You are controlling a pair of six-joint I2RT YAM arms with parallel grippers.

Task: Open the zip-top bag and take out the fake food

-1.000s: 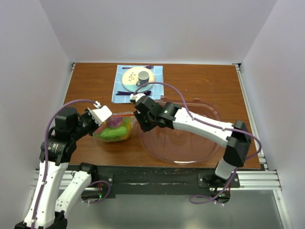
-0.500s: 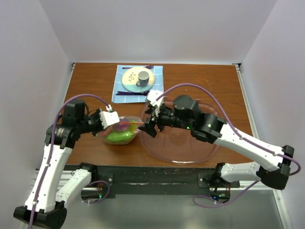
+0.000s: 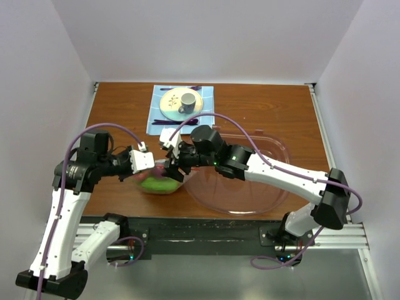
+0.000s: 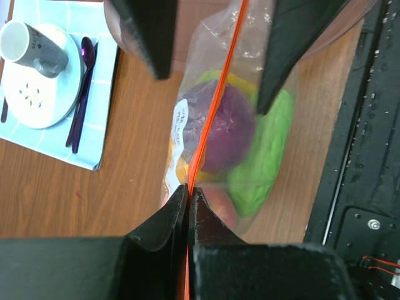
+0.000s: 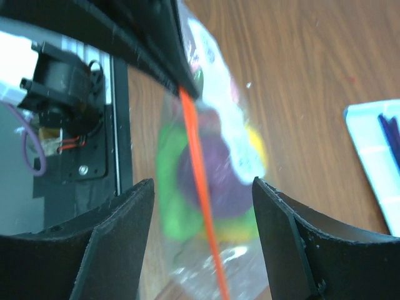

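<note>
The zip-top bag point(image 3: 159, 180) hangs above the table near the front edge, clear plastic with an orange-red zipper strip point(image 4: 215, 103). It holds the fake food point(image 4: 225, 134): a purple piece, green and yellow pieces and a pinkish one. My left gripper point(image 4: 187, 195) is shut on the near end of the zipper strip. My right gripper point(image 5: 203, 187) is open, one finger on each side of the zipper strip point(image 5: 201, 181), above the bag's other end. In the top view it point(image 3: 173, 164) sits right over the bag.
A large clear pinkish bowl point(image 3: 250, 187) lies to the right of the bag. A blue mat with a round plate, grey cup point(image 3: 187, 100) and purple cutlery is at the back. The table's front edge and black rail point(image 4: 362, 156) are close beside the bag.
My right arm has swung left from the bowl's rim to over the bag, fingers open astride the zipper. The left gripper still holds the bag, shifted slightly.
</note>
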